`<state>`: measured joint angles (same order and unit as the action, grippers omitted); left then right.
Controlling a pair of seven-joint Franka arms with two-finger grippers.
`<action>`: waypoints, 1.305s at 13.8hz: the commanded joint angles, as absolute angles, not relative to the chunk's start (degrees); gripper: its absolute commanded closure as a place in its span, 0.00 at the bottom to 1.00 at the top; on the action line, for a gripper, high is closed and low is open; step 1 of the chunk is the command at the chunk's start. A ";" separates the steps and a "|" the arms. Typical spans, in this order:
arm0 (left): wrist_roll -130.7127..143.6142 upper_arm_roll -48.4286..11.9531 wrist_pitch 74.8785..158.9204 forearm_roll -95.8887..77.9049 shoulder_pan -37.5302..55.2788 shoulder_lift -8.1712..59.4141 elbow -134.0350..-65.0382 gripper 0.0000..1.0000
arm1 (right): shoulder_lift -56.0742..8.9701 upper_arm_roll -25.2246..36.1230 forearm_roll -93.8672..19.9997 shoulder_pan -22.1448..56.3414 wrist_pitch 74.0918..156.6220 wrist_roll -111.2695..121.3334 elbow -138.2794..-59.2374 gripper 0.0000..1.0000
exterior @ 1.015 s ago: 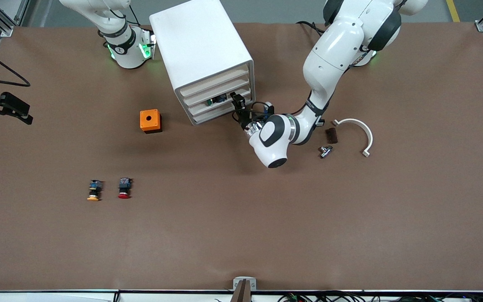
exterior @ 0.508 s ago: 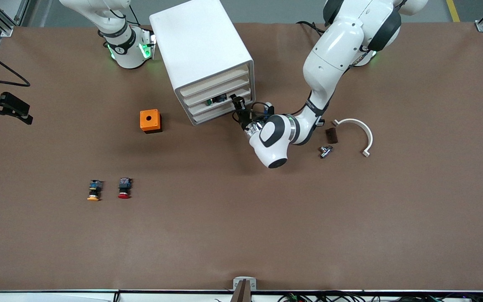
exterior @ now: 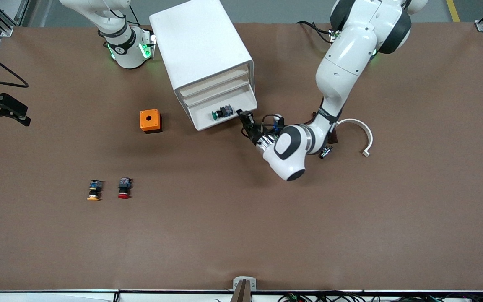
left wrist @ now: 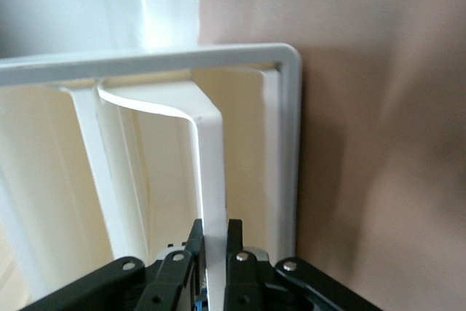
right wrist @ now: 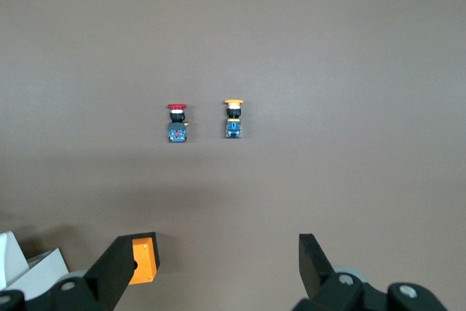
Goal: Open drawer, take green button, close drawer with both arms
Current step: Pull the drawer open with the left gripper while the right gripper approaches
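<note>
Right gripper [exterior: 2, 110]: mine, at the right arm's end of the table, waiting; in the right wrist view its fingers [right wrist: 120, 264] stand wide apart with nothing between them, looking down on the red-capped button [right wrist: 177, 122] and the orange-capped button [right wrist: 233, 119]. Orange box [exterior: 150, 121]: on the table beside the cabinet [exterior: 201, 54], toward the right arm's end. Drawer [exterior: 224, 115]: third down, pulled out in front of the cabinet, tray showing. Button [exterior: 223, 112]: green cap, lying on its side in the drawer, long axis running along the drawer front, cap toward the right arm's end. Left gripper [exterior: 247, 121]: mine, at the drawer's corner toward the left arm's end; the left wrist view shows its fingers [left wrist: 234, 242] pinched on the drawer's thin front lip. Governing relation, as I judge it: the button lies just beside the left gripper, toward the right arm's end, and well apart from the right gripper; the left is much nearer but occupied, so the free right must cross to the drawer.
</note>
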<state>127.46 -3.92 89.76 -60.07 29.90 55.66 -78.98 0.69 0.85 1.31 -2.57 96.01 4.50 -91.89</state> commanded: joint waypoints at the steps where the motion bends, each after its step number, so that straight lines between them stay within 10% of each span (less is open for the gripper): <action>1: 124.64 -3.96 92.01 -61.52 27.25 56.16 -75.94 0.92 | -0.08 0.00 2.20 -3.52 96.77 4.31 -91.76 0.00; 3: 122.53 -3.87 93.86 -61.52 26.11 56.07 -75.94 0.88 | -1.31 -0.09 1.41 -3.43 97.73 4.31 -91.76 0.00; 7: 122.34 -3.78 93.96 -61.26 25.40 55.55 -76.03 0.09 | -3.24 -0.18 0.62 -2.99 98.08 3.61 -91.58 0.00; 18: 116.81 5.96 93.52 -48.26 23.64 50.99 -73.39 0.01 | -14.49 -0.35 -5.80 8.95 100.19 -23.24 -92.55 0.00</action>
<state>118.58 3.09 93.80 -50.57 23.43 53.73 -72.80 -13.28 -0.59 -4.91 6.31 100.06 -15.66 -92.87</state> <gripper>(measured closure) 0.004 0.000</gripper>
